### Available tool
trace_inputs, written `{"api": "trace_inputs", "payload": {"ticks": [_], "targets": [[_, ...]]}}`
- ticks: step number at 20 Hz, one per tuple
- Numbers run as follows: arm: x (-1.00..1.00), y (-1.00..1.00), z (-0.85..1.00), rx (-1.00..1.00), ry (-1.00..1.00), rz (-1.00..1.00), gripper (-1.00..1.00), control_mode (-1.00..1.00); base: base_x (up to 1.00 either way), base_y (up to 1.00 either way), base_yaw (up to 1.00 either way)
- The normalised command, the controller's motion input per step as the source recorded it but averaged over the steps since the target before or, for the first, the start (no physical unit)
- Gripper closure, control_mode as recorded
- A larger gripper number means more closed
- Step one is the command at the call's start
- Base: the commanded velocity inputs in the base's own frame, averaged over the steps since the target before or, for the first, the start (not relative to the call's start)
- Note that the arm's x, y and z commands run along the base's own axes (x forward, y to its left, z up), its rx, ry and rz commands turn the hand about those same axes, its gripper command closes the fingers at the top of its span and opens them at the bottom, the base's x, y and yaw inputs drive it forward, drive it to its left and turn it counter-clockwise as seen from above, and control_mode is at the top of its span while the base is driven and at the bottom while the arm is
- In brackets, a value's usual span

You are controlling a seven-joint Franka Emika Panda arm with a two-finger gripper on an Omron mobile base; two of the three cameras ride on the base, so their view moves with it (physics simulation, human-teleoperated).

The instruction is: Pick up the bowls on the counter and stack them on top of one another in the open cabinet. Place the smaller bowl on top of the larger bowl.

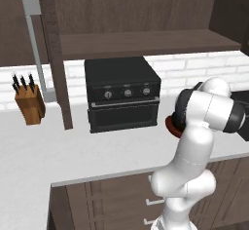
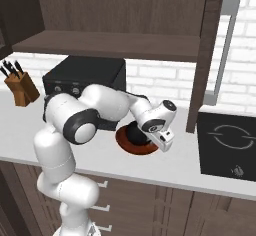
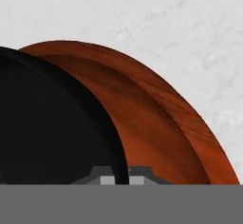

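Two bowls nested on the counter (image 2: pixel 175 167), not yet in the open cabinet (image 2: pixel 110 45): smaller bowl (image 2: pixel 134 134), glossy black, sitting inside the larger bowl (image 2: pixel 131 149), reddish-brown, just to the right of the toaster oven (image 2: pixel 82 77) and beside the cabinet's side post. Gripper (image 3: pixel 121 176) lowered over the right side of the pair, fingertips nearly together with the black rim running down between them in the hand view; pinched on that rim, apparently, though the tips are mostly cut off at the bottom edge, so contact is hard to confirm. Such a thin-edge pinch suits a bowl too wide to span across. In the left base view, only a sliver of reddish-brown rim peeking out behind the forearm. Shelf board above bare and directly overhead, but letting go of the black bowl in the brown one likely first. Risk judged: rim grip tilting the bowl or dragging the brown one along. Knife block (image 1: pixel 29 102) well apart at the far end, stovetop (image 2: pixel 227 147) on the other side.
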Motion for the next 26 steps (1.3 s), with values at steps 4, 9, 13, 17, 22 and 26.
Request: {"api": "trace_inputs", "payload": {"ticks": [4,9,13,17,22,26], "targets": [[-0.34,0.0,0.0,0.0,0.0,0.0,-1.0,-1.0,0.0,0.0,0.0],[-0.45,0.0,0.11,0.0,0.0,0.0,-1.0,-1.0,0.0,0.0,0.0],[-0.01,0.0,0.16,0.0,0.0,0.0,-1.0,-1.0,0.0,0.0,0.0],[0.0,0.0,0.51,0.0,0.0,0.0,-1.0,-1.0,0.0,0.0,0.0],[-0.18,-0.1,0.22,0.0,0.0,0.0,-1.0,-1.0,0.0,0.0,0.0],[-0.31,-0.2,0.0,0.0,0.0,0.0,-1.0,-1.0,0.0,0.0,0.0]]}}
